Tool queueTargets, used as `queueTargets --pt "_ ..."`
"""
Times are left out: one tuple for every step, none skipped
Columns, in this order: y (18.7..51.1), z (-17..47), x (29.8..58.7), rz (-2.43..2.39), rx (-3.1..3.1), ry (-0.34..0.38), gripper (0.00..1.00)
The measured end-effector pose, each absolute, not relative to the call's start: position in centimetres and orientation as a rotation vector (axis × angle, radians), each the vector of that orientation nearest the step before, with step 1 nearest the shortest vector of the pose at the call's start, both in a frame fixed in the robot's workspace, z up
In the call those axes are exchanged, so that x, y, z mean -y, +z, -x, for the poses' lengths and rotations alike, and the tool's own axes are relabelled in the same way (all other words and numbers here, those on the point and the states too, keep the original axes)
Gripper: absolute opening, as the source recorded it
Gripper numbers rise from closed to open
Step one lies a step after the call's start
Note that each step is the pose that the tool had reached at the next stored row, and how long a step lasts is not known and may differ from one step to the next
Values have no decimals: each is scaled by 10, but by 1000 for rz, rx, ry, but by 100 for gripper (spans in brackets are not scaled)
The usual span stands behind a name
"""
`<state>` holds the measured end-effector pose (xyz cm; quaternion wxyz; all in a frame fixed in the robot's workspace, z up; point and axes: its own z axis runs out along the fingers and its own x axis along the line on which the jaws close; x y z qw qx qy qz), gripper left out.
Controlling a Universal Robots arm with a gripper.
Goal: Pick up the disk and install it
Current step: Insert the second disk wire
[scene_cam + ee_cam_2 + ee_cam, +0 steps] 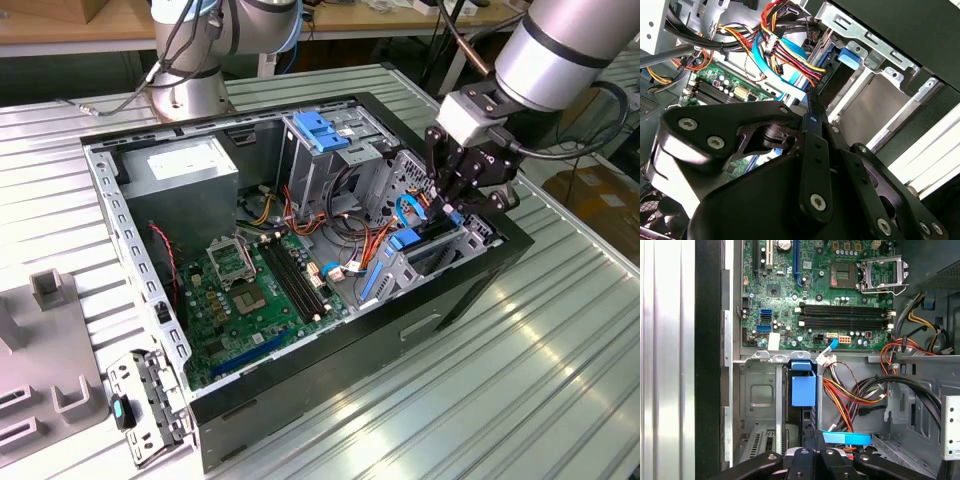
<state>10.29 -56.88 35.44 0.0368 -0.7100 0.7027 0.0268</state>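
The disk (428, 234) stands on edge in the metal bay at the open computer case's corner, at the exterior view's right. Its blue rail (803, 390) and dark body (798, 416) sit between the bay's walls in the first wrist view. In the second wrist view its dark edge (836, 76) lies under a blue tab. My gripper (452, 206) reaches down into that bay from above. Its black fingers (812, 145) come together on the disk's upper end, and the gripper (812, 432) is shut on it. The bay hides most of the disk.
Bundles of red, yellow and blue cables (350, 240) run close beside the bay. The green motherboard (250, 290), a grey box with a white sticker (190, 170) and a cage with a blue latch (322, 130) fill the case. Another arm's base (190, 90) stands behind it. A grey fixture (45, 350) lies at the exterior view's left.
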Motion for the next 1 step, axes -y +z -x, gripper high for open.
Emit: queueTargets --pt "354 -103 569 2180 -2158 82 11"
